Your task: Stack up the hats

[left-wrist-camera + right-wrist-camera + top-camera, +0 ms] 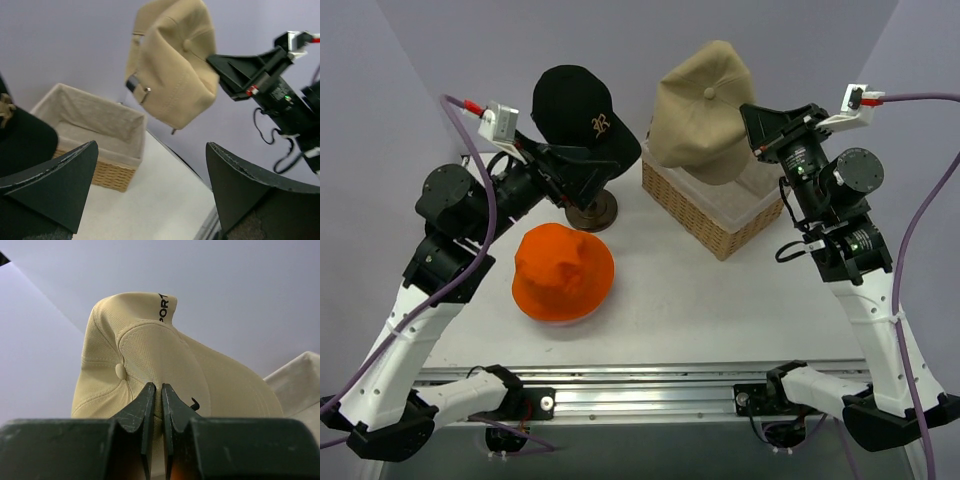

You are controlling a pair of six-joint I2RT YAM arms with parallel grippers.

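From the top camera, the wicker basket (705, 228) made the handiest reference. The tan cap (705, 105) hung in the air over the basket's far side, off the worktop (720, 300), with the right hand (755, 128) pinching it from the basket's right. The black cap (575, 100) sat up on a dark stand (592, 212) to the left of the basket. The left hand (603, 172) was spread wide just beside that stand, holding nothing. The orange bucket hat (563, 270) lay flat on the worktop, near-left of the basket. I couldn't pick out a pink hat for sure.

In the left wrist view, its two fingers (50, 185) stood far apart with only air between them. Past them the tan cap dangled above the basket with its strap buckle (142, 90) hanging loose.

In the right wrist view, the fingers (145, 410) were pressed nearly together on a thin fold of the crown, just below the top button (120, 371).

That pinch is what worries me. It's a small bite of soft fabric, so I'd guess a quick swing toward the orange hat could pull it free and drop the cap into the basket. The loose strap could also snag on the basket rim if the cap goes low. And the left hand sits close enough to the stand that a careless move might tip the black cap off.
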